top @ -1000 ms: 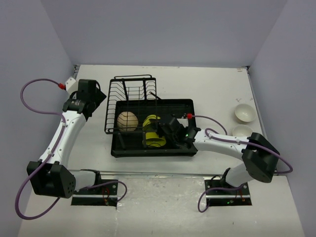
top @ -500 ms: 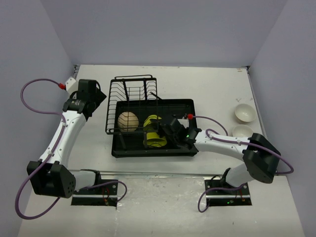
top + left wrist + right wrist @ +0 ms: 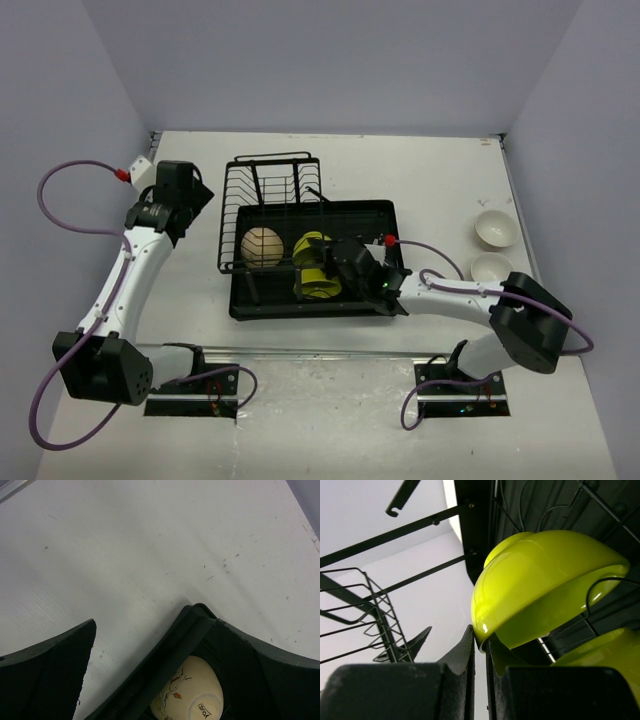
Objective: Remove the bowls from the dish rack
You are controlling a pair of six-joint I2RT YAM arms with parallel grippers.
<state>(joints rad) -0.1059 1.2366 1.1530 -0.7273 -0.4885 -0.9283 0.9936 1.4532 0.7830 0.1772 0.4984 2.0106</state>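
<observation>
The black dish rack point(image 3: 268, 188) joins a wide black tray point(image 3: 375, 222). A tan bowl point(image 3: 260, 245) leans in the tray's left part. It also shows in the left wrist view point(image 3: 192, 690), bottom up with a painted sprig. Two lime-green bowls stand in the slots, one upper point(image 3: 313, 244) and one lower point(image 3: 320, 288). My right gripper point(image 3: 336, 263) is shut on the rim of the upper lime-green bowl point(image 3: 545, 580); its fingertips point(image 3: 481, 639) pinch the rim's edge. The other green bowl point(image 3: 605, 652) sits low on the right. My left gripper point(image 3: 176, 190) is open and empty beside the tray's far left corner point(image 3: 192, 617).
Two cream-white bowls point(image 3: 495, 229) point(image 3: 490, 266) sit upright on the table at the right. Rack wires point(image 3: 375, 610) stand close on the left of my right gripper. The purple side walls close in the white table point(image 3: 430, 170).
My right arm has moved a little to the right among the green bowls. The tray and rack have shifted slightly to the right. The left arm has barely moved.
</observation>
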